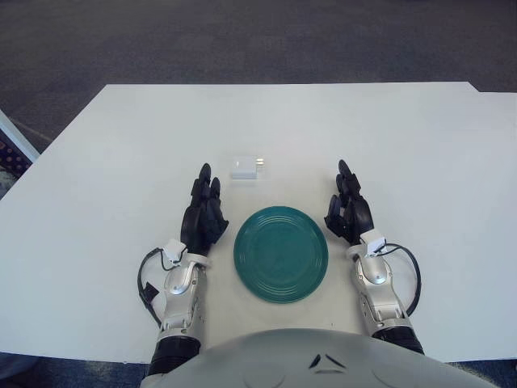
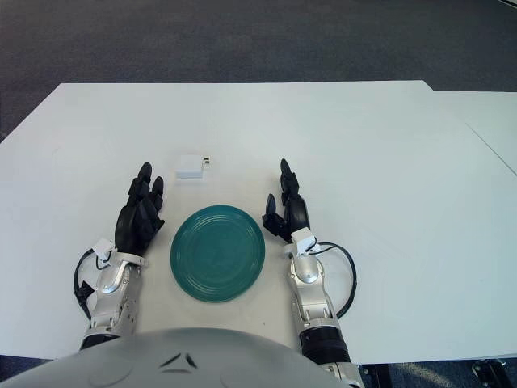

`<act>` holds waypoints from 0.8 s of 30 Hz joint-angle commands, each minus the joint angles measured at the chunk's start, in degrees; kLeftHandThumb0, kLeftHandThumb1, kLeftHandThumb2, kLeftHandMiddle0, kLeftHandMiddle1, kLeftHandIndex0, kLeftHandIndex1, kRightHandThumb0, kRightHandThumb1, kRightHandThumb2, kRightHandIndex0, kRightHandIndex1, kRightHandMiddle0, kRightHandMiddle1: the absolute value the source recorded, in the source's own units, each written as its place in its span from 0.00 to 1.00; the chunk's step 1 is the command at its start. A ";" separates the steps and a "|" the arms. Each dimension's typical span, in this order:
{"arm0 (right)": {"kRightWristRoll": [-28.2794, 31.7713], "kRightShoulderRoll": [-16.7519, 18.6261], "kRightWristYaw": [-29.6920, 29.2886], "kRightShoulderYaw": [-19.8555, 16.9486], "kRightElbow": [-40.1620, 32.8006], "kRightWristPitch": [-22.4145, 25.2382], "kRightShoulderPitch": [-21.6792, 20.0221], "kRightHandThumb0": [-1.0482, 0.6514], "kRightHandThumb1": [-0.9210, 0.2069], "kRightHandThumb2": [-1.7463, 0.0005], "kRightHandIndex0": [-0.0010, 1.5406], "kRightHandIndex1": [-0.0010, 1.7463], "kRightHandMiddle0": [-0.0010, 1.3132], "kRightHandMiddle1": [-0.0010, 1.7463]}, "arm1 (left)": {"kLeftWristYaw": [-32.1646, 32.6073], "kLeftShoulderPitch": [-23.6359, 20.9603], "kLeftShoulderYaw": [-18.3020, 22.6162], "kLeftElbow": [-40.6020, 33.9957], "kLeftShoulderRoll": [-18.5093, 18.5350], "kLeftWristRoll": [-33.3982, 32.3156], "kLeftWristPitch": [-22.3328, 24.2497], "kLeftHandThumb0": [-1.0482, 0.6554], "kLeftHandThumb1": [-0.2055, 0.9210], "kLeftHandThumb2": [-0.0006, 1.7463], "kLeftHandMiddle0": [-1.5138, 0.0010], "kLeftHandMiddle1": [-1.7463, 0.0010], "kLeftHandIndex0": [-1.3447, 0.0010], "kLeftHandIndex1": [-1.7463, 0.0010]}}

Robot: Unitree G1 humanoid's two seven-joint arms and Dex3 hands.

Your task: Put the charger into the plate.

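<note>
A small white charger (image 1: 245, 167) lies on the white table, its metal prongs pointing right. Just nearer to me sits a round teal plate (image 1: 281, 253) with nothing in it. My left hand (image 1: 203, 212) is to the left of the plate, black fingers stretched forward and holding nothing; its fingertips end a short way to the left of the charger. My right hand (image 1: 348, 210) is to the right of the plate, fingers likewise extended and empty.
The white table (image 1: 404, 145) spreads wide on all sides, with dark carpet beyond its far edge. A second white surface (image 2: 497, 121) adjoins at the far right. Cables loop at both wrists.
</note>
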 commanded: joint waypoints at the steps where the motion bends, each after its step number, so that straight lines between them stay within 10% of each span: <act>1: -0.47 0.03 -0.27 0.09 2.56 1.29 1.67 0.07 0.00 0.46 0.00 0.00 0.01 0.00 | 0.93 3.39 -0.01 2.37 -0.08 -0.08 3.23 0.00 1.00 0.48 1.00 1.00 1.00 1.00; 24: 0.86 -1.05 2.00 -0.58 5.32 -0.77 0.58 0.09 0.00 0.45 0.00 0.00 0.01 0.00 | 0.29 3.05 0.16 3.03 -0.29 -1.18 2.83 0.00 1.00 0.48 1.00 1.00 1.00 1.00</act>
